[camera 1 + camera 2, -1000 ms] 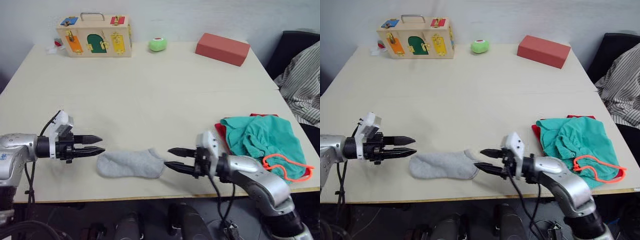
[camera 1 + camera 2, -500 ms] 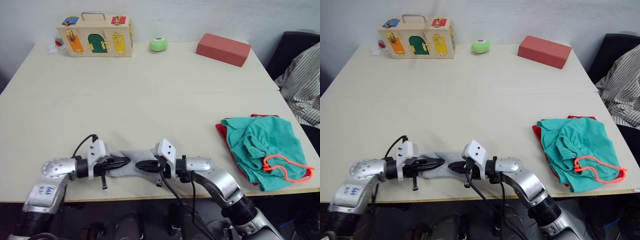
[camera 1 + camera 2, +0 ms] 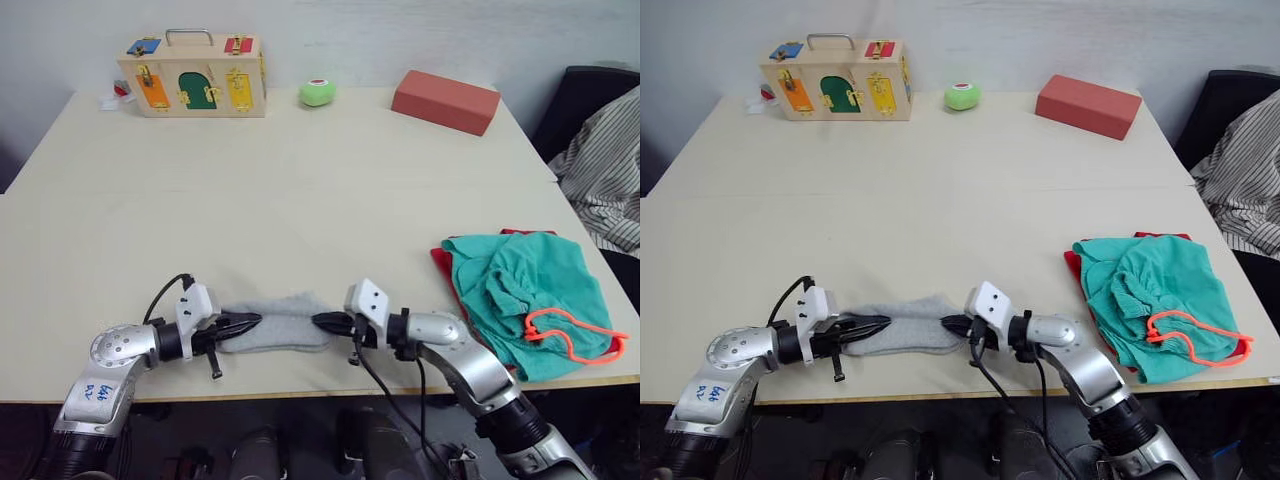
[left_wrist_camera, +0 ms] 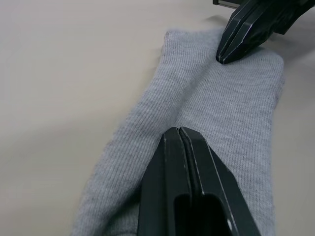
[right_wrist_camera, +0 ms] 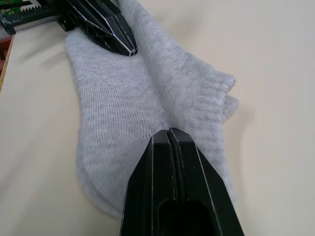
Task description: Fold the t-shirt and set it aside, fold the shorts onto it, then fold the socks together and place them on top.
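Left eye view: beige tabletop (image 3: 300,200), white wall behind. Socks (image 3: 280,327) flat nr front edge. L hand (image 3: 243,323) pinched closed on one end, R hand (image 3: 322,322) closed on other. Shorts (image 3: 525,285) atop t-shirt (image 3: 441,260), far right.

Light even, soft, bright; no hard glare on pale worktop (image 3: 300,200). Shadows faint and short, sitting just beneath box (image 3: 190,75) and red block (image 3: 445,100) at far edge. Head views sharp across whole worktop, slight bowing of its edges toward frame corners. Wrist views: sock (image 4: 216,113) knit crisp mid-frame; own black fingers (image 5: 170,187) soft, near bottom edge dark.
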Tool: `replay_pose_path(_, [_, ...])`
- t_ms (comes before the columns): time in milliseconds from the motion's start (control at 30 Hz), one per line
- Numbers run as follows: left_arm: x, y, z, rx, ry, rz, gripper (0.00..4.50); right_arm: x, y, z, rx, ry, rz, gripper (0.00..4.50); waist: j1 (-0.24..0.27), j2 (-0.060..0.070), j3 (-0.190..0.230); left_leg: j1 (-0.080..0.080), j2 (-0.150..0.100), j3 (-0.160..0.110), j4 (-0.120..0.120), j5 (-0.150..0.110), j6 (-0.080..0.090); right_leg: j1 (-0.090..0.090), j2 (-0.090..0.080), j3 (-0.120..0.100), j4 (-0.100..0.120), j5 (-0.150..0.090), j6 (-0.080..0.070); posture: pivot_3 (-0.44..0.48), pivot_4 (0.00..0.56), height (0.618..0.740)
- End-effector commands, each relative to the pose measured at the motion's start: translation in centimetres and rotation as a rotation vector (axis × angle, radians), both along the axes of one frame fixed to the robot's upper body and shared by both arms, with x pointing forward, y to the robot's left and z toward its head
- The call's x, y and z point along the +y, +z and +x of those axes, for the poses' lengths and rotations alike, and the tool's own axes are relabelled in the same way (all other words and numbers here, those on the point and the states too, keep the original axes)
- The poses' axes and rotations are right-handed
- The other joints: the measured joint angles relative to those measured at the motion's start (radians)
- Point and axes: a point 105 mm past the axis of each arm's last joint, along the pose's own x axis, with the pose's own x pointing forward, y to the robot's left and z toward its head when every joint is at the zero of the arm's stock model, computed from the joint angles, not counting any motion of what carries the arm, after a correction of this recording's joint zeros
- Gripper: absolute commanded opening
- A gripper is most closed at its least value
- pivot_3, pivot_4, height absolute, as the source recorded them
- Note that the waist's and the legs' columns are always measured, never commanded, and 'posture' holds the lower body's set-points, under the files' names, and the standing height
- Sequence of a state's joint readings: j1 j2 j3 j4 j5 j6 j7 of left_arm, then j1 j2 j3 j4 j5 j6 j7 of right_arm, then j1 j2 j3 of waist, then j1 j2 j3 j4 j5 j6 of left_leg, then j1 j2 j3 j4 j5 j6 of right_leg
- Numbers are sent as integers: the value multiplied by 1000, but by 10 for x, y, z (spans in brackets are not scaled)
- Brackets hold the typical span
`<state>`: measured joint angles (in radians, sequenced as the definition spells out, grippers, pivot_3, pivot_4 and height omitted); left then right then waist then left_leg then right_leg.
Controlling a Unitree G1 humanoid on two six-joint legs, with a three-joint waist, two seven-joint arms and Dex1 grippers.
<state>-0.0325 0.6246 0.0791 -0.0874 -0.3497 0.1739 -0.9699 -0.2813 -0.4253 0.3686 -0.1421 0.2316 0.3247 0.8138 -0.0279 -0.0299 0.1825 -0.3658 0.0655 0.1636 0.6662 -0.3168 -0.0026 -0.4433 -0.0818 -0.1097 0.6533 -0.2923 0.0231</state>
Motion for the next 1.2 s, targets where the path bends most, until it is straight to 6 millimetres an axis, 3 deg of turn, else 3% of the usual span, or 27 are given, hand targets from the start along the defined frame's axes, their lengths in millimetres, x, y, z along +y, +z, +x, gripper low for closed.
replay_pose_path(33, [2,19,1,-29,2,-78,13,-22,-2,13,-5,-84,6,0,1,0,0,0,0,0,0,0,0,0,0,0,0,0,0,0,150,740])
replay_pose_path(67, [1,23,0,-29,-9,-91,13,-21,5,14,-22,-79,33,0,1,0,0,0,0,0,0,0,0,0,0,0,0,0,0,0,150,740])
replay_pose_path(167, [7,54,-9,-66,-33,-160,13,-3,50,9,-102,38,188,0,0,-1,1,-2,0,-1,0,1,-1,-1,0,0,0,0,0,0,150,740])
replay_pose_path(233, [18,65,-11,-75,8,-178,13,10,63,1,-111,119,232,0,-9,0,1,-2,1,-1,0,1,-2,-1,1,0,0,0,0,0,150,740])
replay_pose_path(333, [45,68,-11,-37,117,-185,13,28,59,-5,-107,201,210,0,-15,0,1,0,2,-1,-3,2,-4,-1,2,-1,0,-1,-1,0,150,740])
replay_pose_path(467, [73,60,-13,79,264,-237,13,39,32,-7,-113,274,107,0,-15,0,2,-1,2,-2,-3,2,-5,-2,2,-2,-1,-1,-2,0,150,740])
replay_pose_path(600, [78,40,-29,340,298,-232,843,38,9,5,-122,258,11,0,-13,0,2,-2,1,-2,-2,1,-4,-2,1,-2,-1,-1,-2,0,150,740])
replay_pose_path(667, [76,43,-32,404,299,-264,1434,35,1,9,-122,256,-20,0,-12,0,2,-2,1,-2,-2,1,-4,-2,0,-2,-1,-1,-2,0,150,740])
replay_pose_path(1000, [69,43,-27,748,381,-266,4479,35,-5,13,-119,259,-34,0,-7,0,1,-1,1,-4,-2,2,-7,-1,1,-2,1,-1,-2,0,150,740])
replay_pose_path(1200, [56,35,-20,827,360,-269,4493,39,-6,10,-113,270,-24,0,-8,0,1,-1,1,-4,-2,3,-8,-1,1,-2,1,-1,-3,0,150,740])
